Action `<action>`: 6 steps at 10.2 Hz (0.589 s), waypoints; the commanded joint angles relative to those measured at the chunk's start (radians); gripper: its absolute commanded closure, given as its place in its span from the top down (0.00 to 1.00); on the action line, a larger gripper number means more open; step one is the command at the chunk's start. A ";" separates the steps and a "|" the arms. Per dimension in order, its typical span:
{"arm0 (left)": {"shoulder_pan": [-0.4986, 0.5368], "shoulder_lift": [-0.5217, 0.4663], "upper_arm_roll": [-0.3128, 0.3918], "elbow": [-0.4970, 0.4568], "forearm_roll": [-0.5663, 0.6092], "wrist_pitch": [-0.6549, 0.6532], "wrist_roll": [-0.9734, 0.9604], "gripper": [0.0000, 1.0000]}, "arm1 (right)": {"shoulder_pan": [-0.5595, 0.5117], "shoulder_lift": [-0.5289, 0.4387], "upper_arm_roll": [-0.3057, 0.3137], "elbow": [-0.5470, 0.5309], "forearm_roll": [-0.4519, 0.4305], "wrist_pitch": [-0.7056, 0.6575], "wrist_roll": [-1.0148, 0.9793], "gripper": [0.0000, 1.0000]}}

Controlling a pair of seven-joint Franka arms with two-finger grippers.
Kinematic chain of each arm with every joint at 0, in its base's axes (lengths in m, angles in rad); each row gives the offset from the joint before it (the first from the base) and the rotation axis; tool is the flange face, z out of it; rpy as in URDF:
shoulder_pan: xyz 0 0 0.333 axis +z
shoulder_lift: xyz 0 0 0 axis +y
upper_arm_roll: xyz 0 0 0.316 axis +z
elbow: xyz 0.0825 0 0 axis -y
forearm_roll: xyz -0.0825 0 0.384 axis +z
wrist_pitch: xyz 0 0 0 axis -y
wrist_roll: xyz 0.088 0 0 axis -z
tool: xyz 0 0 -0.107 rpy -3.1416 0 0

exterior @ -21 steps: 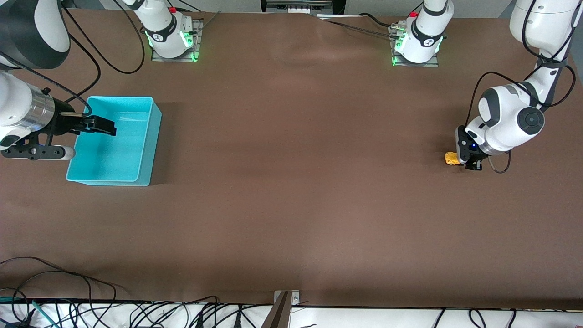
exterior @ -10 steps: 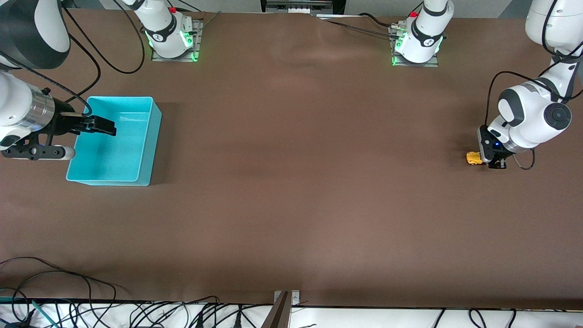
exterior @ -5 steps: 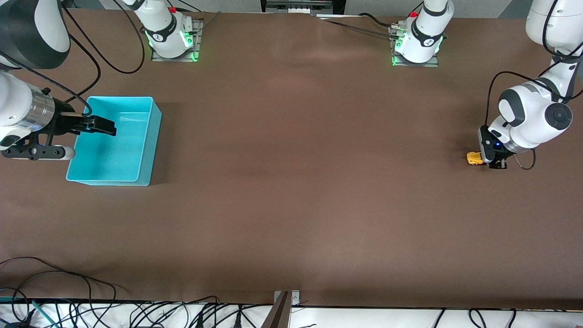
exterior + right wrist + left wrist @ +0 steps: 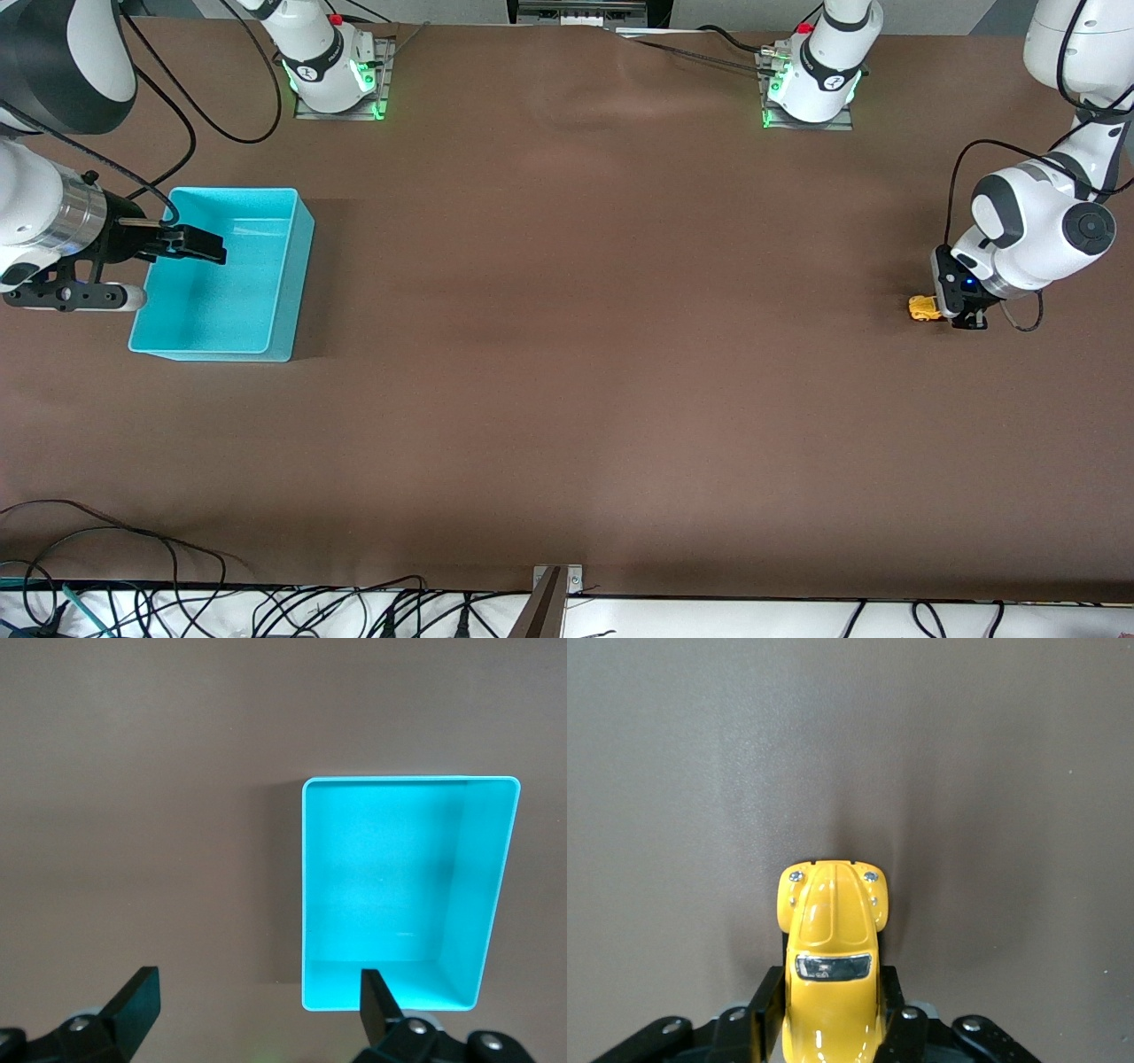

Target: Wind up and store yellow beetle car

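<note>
The yellow beetle car [image 4: 924, 307] stands on the brown table at the left arm's end. My left gripper [image 4: 961, 315] is down at the table on it. In the left wrist view the car [image 4: 833, 957] points away from the wrist, and the black fingers [image 4: 766, 1010] lie against both of its sides around the rear half. My left gripper [image 4: 831, 985] is opening to let go of the car. My right gripper [image 4: 199, 246] hangs open and empty over the cyan bin [image 4: 301, 257]. From the right wrist view, my right gripper [image 4: 257, 983] stands wide over the bin's [image 4: 304, 886] rim.
The cyan bin holds nothing and stands at the right arm's end of the table. Both arm bases [image 4: 335, 75] [image 4: 811, 84] are bolted along the table's edge farthest from the front camera. Cables [image 4: 133, 567] lie along the nearest edge.
The left gripper first dragged the car along the table toward the left arm's end. Over the last second it has stayed in place. The right arm has not moved.
</note>
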 commanded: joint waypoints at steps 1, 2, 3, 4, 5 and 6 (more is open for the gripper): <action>0.005 0.043 0.005 0.047 -0.043 -0.058 0.023 1.00 | -0.003 0.003 0.004 0.013 0.018 -0.014 0.014 1.00; 0.007 0.043 0.005 0.059 -0.043 -0.076 0.024 1.00 | -0.004 0.003 0.004 0.013 0.018 -0.014 0.014 1.00; 0.007 0.037 0.005 0.059 -0.043 -0.078 0.024 1.00 | -0.003 0.003 0.004 0.013 0.018 -0.016 0.014 1.00; 0.005 0.035 0.003 0.059 -0.043 -0.080 0.024 1.00 | -0.004 0.003 0.004 0.013 0.018 -0.014 0.014 1.00; 0.004 0.020 0.002 0.059 -0.043 -0.083 0.024 1.00 | -0.003 0.003 0.004 0.013 0.017 -0.014 0.014 1.00; 0.000 0.017 -0.002 0.061 -0.038 -0.084 0.026 1.00 | -0.003 0.003 0.004 0.013 0.018 -0.014 0.014 1.00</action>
